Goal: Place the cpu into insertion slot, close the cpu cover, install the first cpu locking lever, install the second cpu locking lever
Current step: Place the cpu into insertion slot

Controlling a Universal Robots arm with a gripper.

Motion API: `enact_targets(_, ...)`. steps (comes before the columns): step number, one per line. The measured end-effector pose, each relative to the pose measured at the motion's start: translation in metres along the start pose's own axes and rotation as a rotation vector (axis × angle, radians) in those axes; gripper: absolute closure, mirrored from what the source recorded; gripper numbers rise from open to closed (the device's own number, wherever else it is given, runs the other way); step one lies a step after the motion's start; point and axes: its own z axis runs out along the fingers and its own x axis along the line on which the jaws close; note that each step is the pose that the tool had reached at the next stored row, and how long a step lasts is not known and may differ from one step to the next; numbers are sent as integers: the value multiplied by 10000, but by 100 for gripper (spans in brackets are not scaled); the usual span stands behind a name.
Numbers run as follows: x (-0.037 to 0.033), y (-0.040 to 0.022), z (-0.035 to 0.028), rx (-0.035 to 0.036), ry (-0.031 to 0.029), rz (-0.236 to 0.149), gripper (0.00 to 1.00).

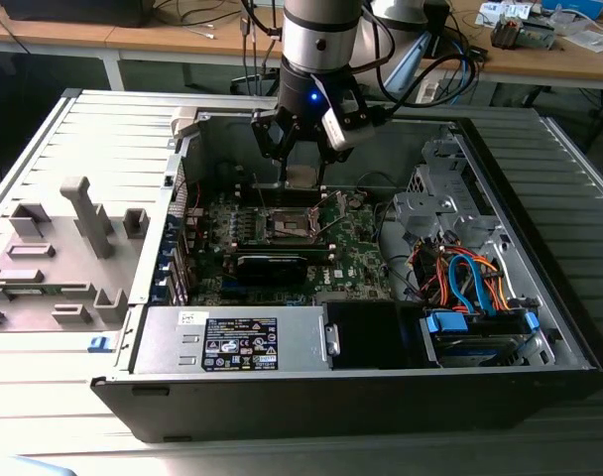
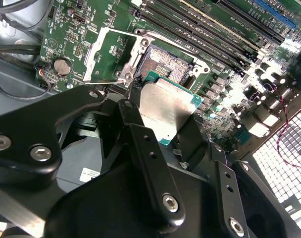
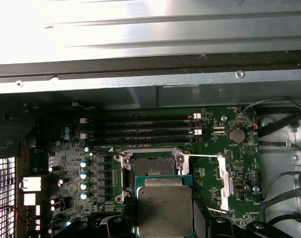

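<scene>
the gripper [image 1: 301, 171] hangs over the open computer case [image 1: 381, 392], above the far part of the green motherboard [image 1: 366, 253] in the exterior view. its two black fingers [image 2: 136, 106] are closed on the cpu [image 2: 166, 111] and pinch it by two opposite edges. the silver-grey top of the chip faces the wrist cameras and its green border shows at the free sides. the chip is in the air, not yet in the socket.

the insertion slot [image 3: 151, 166] lies just beyond the chip in both wrist views. its dark centre is bare and the shiny metal rim goes around it. the cpu cover [image 2: 122, 74] is swung open to one side of the slot (through its square window the green board shows), so nothing lies over the socket.

in the first wrist view, the long dark memory slots [image 3: 145, 130] run beside the socket on the side away from the chip. a round coin battery [image 3: 236, 135] sits on the board past the open cover. in the exterior view, the grey power supply [image 1: 232, 342] lies along the near wall of the case.
</scene>
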Motion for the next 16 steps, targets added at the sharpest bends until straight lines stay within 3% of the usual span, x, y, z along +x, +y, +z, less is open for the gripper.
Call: enact_targets(16,0,0,0,-2,-8,143,45)
